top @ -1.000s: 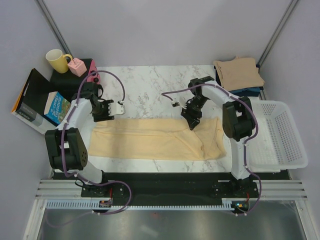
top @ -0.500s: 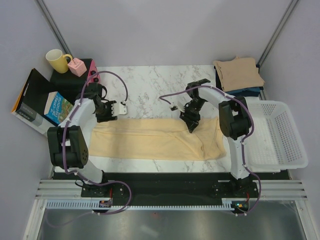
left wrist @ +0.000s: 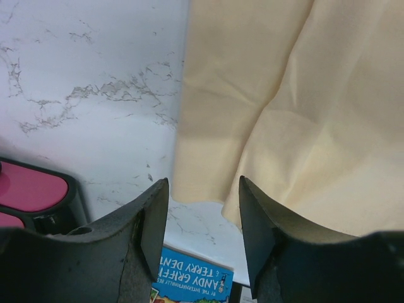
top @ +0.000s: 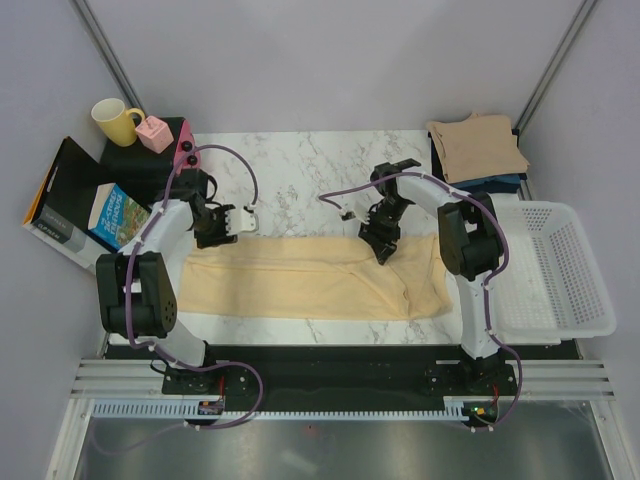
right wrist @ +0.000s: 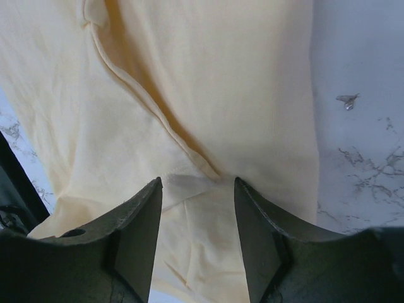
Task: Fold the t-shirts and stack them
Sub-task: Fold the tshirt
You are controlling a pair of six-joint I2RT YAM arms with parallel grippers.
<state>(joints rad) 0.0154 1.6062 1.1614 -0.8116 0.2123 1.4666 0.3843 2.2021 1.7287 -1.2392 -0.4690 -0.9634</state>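
Observation:
A pale yellow t-shirt (top: 320, 280) lies folded into a long band across the front of the marble table (top: 300, 170). My left gripper (top: 208, 236) hovers open over the shirt's far left corner (left wrist: 208, 164), nothing between its fingers (left wrist: 154, 214). Over the shirt's far edge right of centre, my right gripper (top: 384, 250) also stands open. Its empty jaws (right wrist: 197, 208) straddle a sleeve seam (right wrist: 189, 151) below them. At the back right a folded tan t-shirt (top: 477, 145) rests on dark folded ones (top: 500, 184).
A white mesh basket (top: 560, 270) stands off the table's right side. At the left are a yellow mug (top: 115, 120), a pink box (top: 155, 133), a pink-and-black device (left wrist: 31, 189) and books (top: 112, 215).
Both grippers have shifted only slightly, the left one a little right toward the shirt's far edge. The yellow shirt lies as before.

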